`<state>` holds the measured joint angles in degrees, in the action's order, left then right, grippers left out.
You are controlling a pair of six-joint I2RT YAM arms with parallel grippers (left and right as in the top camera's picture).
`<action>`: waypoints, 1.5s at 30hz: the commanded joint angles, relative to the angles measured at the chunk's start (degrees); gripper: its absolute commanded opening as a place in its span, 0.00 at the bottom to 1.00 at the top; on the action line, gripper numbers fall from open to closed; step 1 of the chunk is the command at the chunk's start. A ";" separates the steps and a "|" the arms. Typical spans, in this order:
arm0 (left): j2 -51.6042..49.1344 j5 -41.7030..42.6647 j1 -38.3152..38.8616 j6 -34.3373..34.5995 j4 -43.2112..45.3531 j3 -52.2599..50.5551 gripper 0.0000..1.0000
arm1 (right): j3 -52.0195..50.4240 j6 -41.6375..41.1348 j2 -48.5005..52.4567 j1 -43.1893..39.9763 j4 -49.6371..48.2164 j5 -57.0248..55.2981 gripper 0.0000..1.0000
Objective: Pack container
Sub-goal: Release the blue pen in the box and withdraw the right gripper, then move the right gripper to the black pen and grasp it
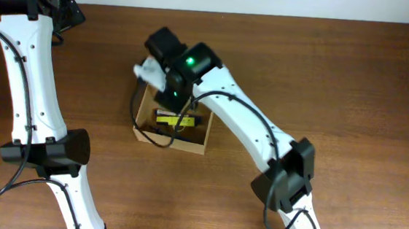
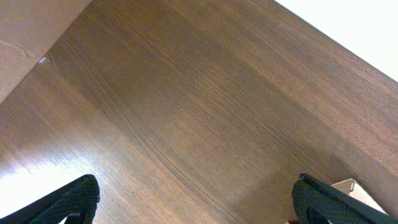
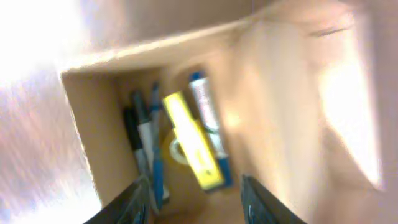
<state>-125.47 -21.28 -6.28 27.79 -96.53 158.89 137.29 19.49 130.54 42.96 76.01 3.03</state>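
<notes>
The right arm (image 1: 247, 125) reaches across the table (image 1: 353, 82) and hangs over the container (image 1: 187, 144), hiding its far end from above. The container sits open near the middle of the table. Something white shows just past its far left corner, beside the wrist; I cannot tell what it is.

From the right wrist, the right claw (image 3: 196, 193) is spread over the open box with nothing between its fingers. It is blurred in there, but I count one yellow bar (image 3: 189, 140), one white marker (image 3: 205, 106) with blue ends, one blue pen (image 3: 155, 155) and two dark pens (image 3: 134, 130) lying lengthwise side by side.

The left arm (image 1: 30, 93) stands well apart at the table's left edge. The left claw (image 2: 196, 193) is spread wide over bare wood, holding nothing. One tan cardboard sheet (image 2: 25, 31) fills that view's upper left corner, and a small pale corner (image 2: 348, 186) pokes in by the right finger
</notes>
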 commanded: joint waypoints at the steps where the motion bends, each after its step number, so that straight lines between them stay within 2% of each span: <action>1: 1.68 -0.42 -0.26 -0.92 -0.13 0.55 1.00 | 9.70 -14.67 -4.42 0.09 3.98 -12.46 0.47; 3: 1.68 -0.42 -0.26 -0.92 -0.13 0.55 1.00 | 14.36 -22.60 -4.52 -0.26 8.15 -17.44 0.47; 4: 1.68 -0.42 -0.26 -0.92 -0.13 0.55 1.00 | 17.27 -29.24 -4.52 -0.92 11.89 -19.19 0.48; 6: 1.68 -0.42 -0.26 -0.92 -0.13 0.55 1.00 | 18.80 -37.07 -4.52 -2.60 16.06 -19.12 0.48; 8: 1.68 -0.42 -0.26 -0.92 -0.13 0.55 1.00 | 18.75 -40.98 -4.52 -4.52 19.37 -19.12 0.47; 16: 1.68 -0.42 -0.26 -0.92 -0.13 0.55 1.00 | 12.44 -39.63 -4.50 -13.92 21.33 -16.48 0.47; 19: 1.68 -0.42 -0.26 -0.92 -0.13 0.55 1.00 | 8.52 -37.18 -4.50 -17.51 21.33 -12.20 0.47; 22: 1.68 -0.42 -0.26 -0.92 -0.13 0.55 1.00 | 1.62 -35.12 -5.40 -20.74 21.33 -7.67 0.45; 28: 1.68 -0.42 -0.26 -0.90 -0.13 0.55 1.00 | -12.28 -33.51 -11.06 -23.87 21.33 -9.25 0.45; 33: 1.68 -0.42 -0.26 -0.92 -0.13 0.55 1.00 | -22.91 -33.44 -19.74 -23.87 20.13 -10.12 0.44; 37: 1.68 -0.42 -0.26 -0.92 -0.13 0.55 1.00 | -33.31 -33.86 -27.89 -23.85 13.46 -8.94 0.45; 42: 1.68 -0.42 -0.26 -0.92 -0.13 0.55 1.00 | -54.34 -42.16 -35.45 -23.85 -2.56 -4.66 0.50; 45: 1.68 -0.42 -0.26 -0.92 -0.13 0.55 1.00 | -62.71 -45.99 -35.93 -23.85 -9.57 -1.95 0.50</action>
<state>-125.47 -21.30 -6.28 27.79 -96.60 158.89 82.41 -20.38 93.67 18.90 69.21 -3.07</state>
